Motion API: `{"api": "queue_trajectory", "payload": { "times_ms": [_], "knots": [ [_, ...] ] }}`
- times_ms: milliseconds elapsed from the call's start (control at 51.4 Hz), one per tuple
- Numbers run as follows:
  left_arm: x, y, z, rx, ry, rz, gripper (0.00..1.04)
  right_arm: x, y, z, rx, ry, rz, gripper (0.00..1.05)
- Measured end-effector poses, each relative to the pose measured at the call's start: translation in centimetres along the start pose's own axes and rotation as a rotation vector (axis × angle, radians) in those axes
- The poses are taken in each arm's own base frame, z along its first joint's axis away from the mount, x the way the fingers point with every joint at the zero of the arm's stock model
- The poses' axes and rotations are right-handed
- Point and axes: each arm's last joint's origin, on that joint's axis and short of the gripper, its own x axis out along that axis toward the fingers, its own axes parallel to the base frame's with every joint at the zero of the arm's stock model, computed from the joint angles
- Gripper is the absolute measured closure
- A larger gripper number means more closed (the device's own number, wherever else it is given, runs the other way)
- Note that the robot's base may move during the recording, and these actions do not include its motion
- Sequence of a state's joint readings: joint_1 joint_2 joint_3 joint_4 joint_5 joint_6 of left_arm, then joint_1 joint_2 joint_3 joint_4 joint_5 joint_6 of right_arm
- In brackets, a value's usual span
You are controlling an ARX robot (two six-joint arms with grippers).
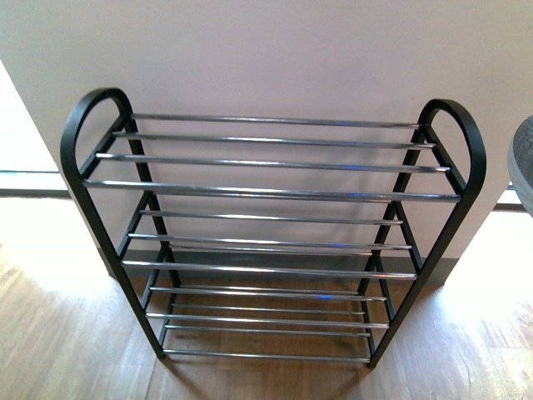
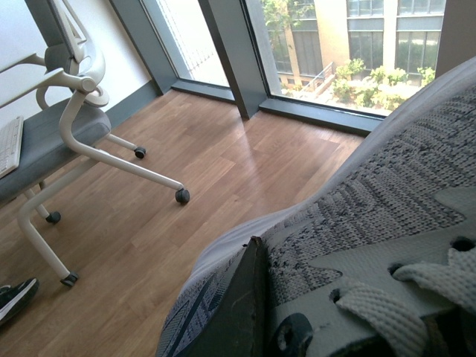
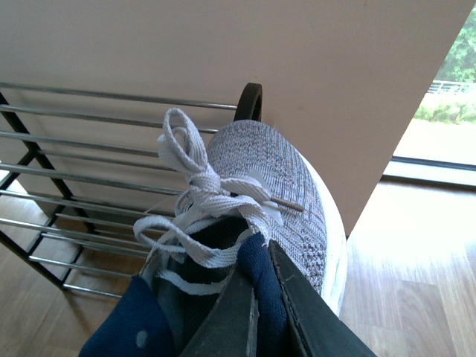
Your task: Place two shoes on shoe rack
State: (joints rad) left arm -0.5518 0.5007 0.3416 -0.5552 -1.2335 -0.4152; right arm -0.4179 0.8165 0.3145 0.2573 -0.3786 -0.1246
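The shoe rack (image 1: 266,196), with a black frame and chrome bars, stands against the wall in the front view with nothing on its tiers. My right gripper (image 3: 262,286) is shut on the navy collar of a grey knit shoe (image 3: 294,186), held in the air with its toe toward the rack's end loop (image 3: 249,100). A grey curved edge (image 1: 523,167) at the right border of the front view looks like that shoe. My left gripper (image 2: 256,297) is shut on the other grey shoe (image 2: 394,193), which fills the left wrist view above the wooden floor; only one dark finger (image 2: 236,312) shows.
A white office chair (image 2: 71,126) on castors stands on the wood floor, with a black shoe (image 2: 15,297) lying near it. Tall windows (image 2: 335,52) run along that side. The wall panel (image 3: 335,82) behind the rack ends just past the rack's right side.
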Motion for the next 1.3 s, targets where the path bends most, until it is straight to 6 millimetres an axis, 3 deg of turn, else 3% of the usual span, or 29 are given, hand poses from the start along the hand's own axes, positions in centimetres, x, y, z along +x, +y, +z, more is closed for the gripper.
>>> {"api": "queue_trajectory", "payload": {
  "times_ms": [447,564,681,875,1031,1303],
  "knots": [
    [0.0,0.0,0.0,0.0,0.0,0.0,1.03,0.0,0.0,0.0,0.0,0.0,0.002,1.03],
    [0.0,0.0,0.0,0.0,0.0,0.001,1.03,0.4,0.2,-0.3,0.051,0.015,0.232,1.03],
    [0.0,0.0,0.0,0.0,0.0,0.0,1.03,3.2,1.1,-0.4,0.05,0.137,0.24,1.03],
    [0.0,0.0,0.0,0.0,0.0,0.0,1.03,11.6,2.8,1.1,-0.019,0.279,0.127,1.03],
    [0.0,0.0,0.0,0.0,0.0,0.0,1.03,16.9,3.9,2.2,-0.065,0.334,0.03,1.03],
    [0.0,0.0,0.0,0.0,0.0,0.0,1.03,21.7,5.7,4.1,-0.064,0.343,-0.012,1.03]
  ]
}}
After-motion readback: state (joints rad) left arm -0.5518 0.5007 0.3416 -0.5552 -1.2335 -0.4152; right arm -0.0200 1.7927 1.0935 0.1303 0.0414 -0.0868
